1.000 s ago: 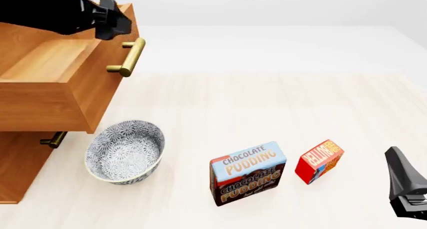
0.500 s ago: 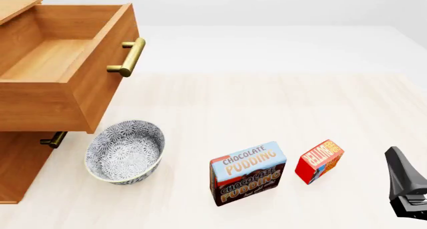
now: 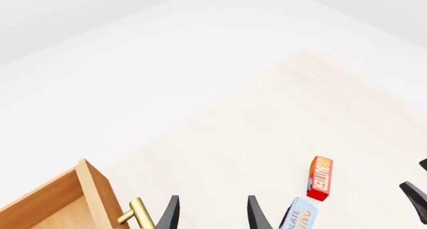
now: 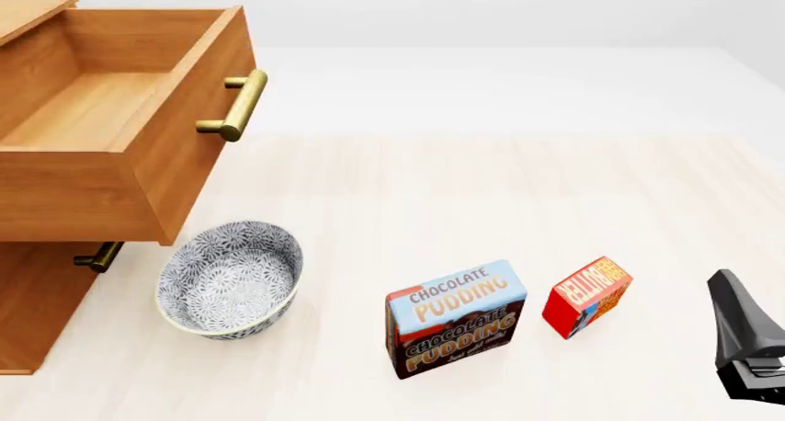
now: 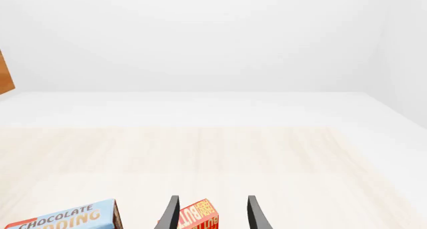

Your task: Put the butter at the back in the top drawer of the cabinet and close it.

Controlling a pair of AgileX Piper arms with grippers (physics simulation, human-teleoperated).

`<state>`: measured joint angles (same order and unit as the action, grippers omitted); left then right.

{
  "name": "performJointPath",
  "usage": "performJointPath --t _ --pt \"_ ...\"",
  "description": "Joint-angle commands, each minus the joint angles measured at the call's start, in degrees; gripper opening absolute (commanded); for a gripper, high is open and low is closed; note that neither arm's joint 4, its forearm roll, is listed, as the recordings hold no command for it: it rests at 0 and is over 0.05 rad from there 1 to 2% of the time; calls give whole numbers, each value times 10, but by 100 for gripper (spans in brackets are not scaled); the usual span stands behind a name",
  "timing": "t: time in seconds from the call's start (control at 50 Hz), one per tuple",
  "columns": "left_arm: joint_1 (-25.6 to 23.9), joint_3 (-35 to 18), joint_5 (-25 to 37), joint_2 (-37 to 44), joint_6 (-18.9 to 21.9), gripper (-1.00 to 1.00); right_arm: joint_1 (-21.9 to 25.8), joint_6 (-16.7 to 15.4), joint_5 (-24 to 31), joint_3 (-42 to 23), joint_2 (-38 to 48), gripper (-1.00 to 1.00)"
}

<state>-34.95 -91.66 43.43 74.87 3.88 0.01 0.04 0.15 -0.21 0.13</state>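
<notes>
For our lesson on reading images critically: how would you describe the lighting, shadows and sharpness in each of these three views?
Front view: soft, even light; only a faint shadow around the bowl; butter and pudding box lettering is crisp. Left wrist view: the far ground washes out to near white; no blur. Right wrist view: pale, featureless backdrop, sharp gripper fingers, no glare.

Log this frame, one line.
wooden top drawer: open | small red butter box: on table | right claw: open | left claw: open
</notes>
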Motion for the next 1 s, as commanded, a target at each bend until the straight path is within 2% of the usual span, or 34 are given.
performJointPath --t 0.02,0.28,0.66,1.0 --pt "-28 8 -18 22 2 100 0 0 0 0 0 100" --pt "-59 35 -46 54 1 100 0 0 0 0 0 100" --pt "-98 44 -76 116 -6 100 0 0 0 0 0 100" --pt "-128 -2 -84 189 -12 100 0 0 0 0 0 100"
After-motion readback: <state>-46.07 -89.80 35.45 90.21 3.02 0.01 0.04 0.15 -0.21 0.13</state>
